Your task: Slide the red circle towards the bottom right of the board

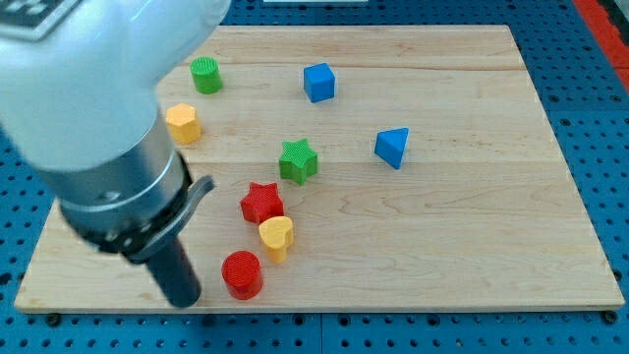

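Note:
The red circle [242, 274] sits near the board's bottom edge, left of centre. My tip [186, 299] rests on the board just to the view's left of the red circle, with a small gap between them. A yellow heart [277, 237] lies just up and right of the red circle, and a red star [261, 203] lies above that. The arm's large white and dark body fills the view's upper left.
A green star [298, 161] is at mid-board, a blue triangle [392, 147] to its right, a blue cube [318, 83] near the top. A green cylinder [205, 75] and a yellow hexagon [183, 123] sit at the left. The wooden board [472, 246] lies on a blue pegboard.

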